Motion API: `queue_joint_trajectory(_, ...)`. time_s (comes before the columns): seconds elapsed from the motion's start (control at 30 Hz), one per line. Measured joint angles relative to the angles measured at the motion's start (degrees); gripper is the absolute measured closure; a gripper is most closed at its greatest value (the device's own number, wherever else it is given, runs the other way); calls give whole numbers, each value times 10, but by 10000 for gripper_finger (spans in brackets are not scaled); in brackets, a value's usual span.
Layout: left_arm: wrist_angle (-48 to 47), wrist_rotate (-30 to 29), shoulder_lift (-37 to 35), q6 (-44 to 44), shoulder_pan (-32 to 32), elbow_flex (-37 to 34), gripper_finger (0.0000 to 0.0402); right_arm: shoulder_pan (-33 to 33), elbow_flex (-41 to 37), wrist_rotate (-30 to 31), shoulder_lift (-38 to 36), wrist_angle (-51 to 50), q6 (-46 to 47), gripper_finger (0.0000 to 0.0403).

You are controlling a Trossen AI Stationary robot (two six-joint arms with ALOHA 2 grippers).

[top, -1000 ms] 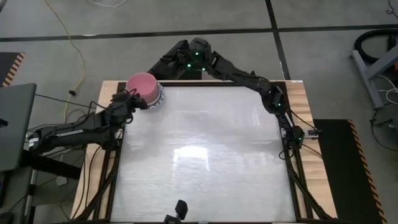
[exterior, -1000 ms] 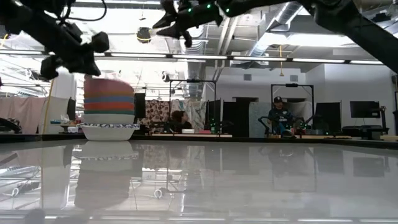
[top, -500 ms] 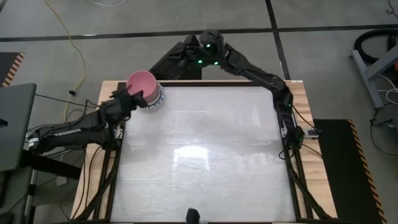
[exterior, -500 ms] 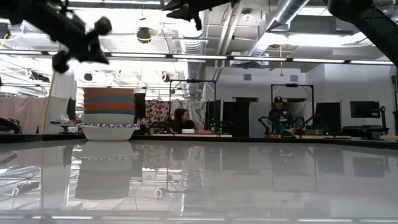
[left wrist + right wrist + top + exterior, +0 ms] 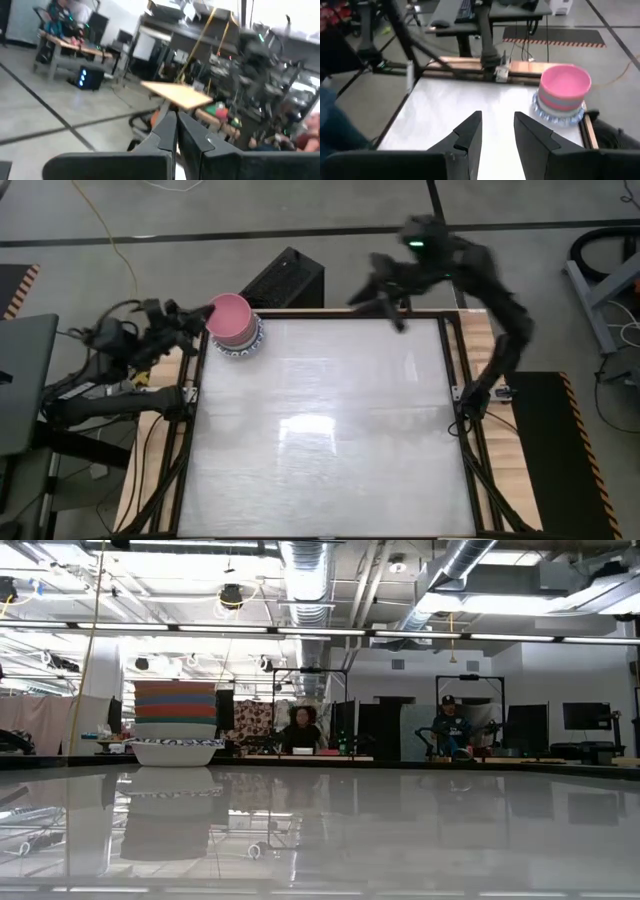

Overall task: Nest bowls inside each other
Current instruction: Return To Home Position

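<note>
- We see one stack of small round bowls [image 5: 234, 326] in the upper left corner of the glossy white table top [image 5: 330, 430] in the high view, just inside its edge.
- The plain pink bowl [image 5: 231, 313] sits on top, open side up, and the blue-and-white patterned bowl [image 5: 246, 346] at the bottom shows only as a rim around the others.
- In the low view the stack [image 5: 175, 722] stands at the left of the frame. Its white patterned bottom bowl [image 5: 175, 752] rests on the table, with teal, blue and orange-red rims banded above it. Neither arm shows in this view.
- The left gripper [image 5: 195, 313] hangs at the upper left of the high view, just left of the stack and off the table edge, not touching the bowls.
- In the left wrist view the left gripper [image 5: 176, 120] has its fingers [image 5: 167, 132] pressed together with nothing between them.
- The right gripper [image 5: 375, 295] is raised at the upper middle-right of the high view, over the table's far edge and well apart from the stack.
- In the right wrist view the right gripper [image 5: 497, 131] has its fingers [image 5: 470, 131] spread apart and empty, and the stack [image 5: 562, 95] shows at the right of that frame.
- Two people sit in the room behind the table in the low view.
</note>
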Motion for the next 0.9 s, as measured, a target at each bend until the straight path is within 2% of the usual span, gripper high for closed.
queue_joint_trajectory(0.1,-3,-35,0,8,0,25,400,2,1,2,-59,-84,-13,270)
queue_joint_trajectory(0.17,-11,-68,-1,37,0,35,400,1,1,34,-92,-134,-37,270)
queue_joint_trajectory(0.23,-18,-90,-1,48,0,36,400,1,-3,59,-125,-201,-1,270)
queue_joint_trajectory(0.3,-26,-77,0,23,0,35,400,9,-15,50,-160,-237,1,270)
queue_joint_trajectory(0.37,-20,-63,0,41,0,26,400,19,-34,35,-197,-220,-19,270)
queue_joint_trajectory(0.5,-5,-46,1,41,0,6,400,15,-106,29,-273,-97,26,270)
queue_joint_trajectory(0.6,4,-21,-1,24,0,-13,400,4,-205,32,-341,-24,46,270)
queue_joint_trajectory(0.7,55,53,-1,20,0,-36,400,1,-355,31,-424,116,88,270)
queue_joint_trajectory(0.8,115,137,1,13,0,-55,400,1,-530,32,-507,300,148,270)
queue_joint_trajectory(0.9,125,174,1,-8,2,-65,400,1,-714,29,-571,504,208,270)
